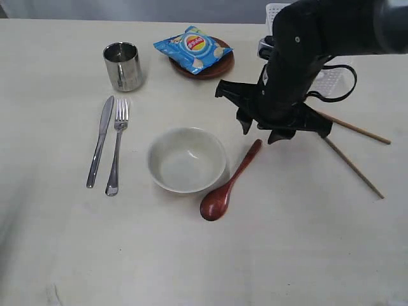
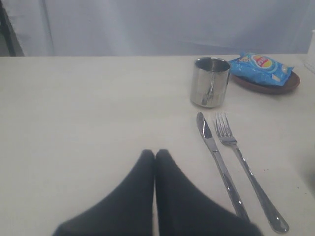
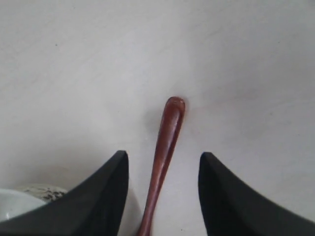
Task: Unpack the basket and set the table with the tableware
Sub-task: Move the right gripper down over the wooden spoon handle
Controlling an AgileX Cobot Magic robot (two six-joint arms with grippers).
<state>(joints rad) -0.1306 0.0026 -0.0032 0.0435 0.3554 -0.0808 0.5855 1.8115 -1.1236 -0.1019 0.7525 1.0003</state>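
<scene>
My right gripper [image 1: 260,135] [image 3: 163,154] hovers open over the table [image 1: 287,255], its fingers either side of the handle of the reddish-brown wooden spoon [image 1: 226,185] [image 3: 165,142], not touching it. The spoon lies right of the white bowl [image 1: 187,185]. A steel knife [image 1: 100,141] and fork [image 1: 116,150] lie left of the bowl, with a steel cup [image 1: 122,65] behind them. Two chopsticks [image 1: 357,131] lie at the right. The white basket [image 1: 274,13] is mostly hidden behind the right arm. My left gripper [image 2: 155,153] is shut and empty, well above the table, with the knife [image 2: 219,164] some way ahead.
A blue chip bag [image 1: 192,48] rests on the small brown plate [image 1: 217,69] at the back. In the left wrist view the cup [image 2: 210,81], fork [image 2: 243,169] and chip bag [image 2: 261,66] stand ahead of the fingers.
</scene>
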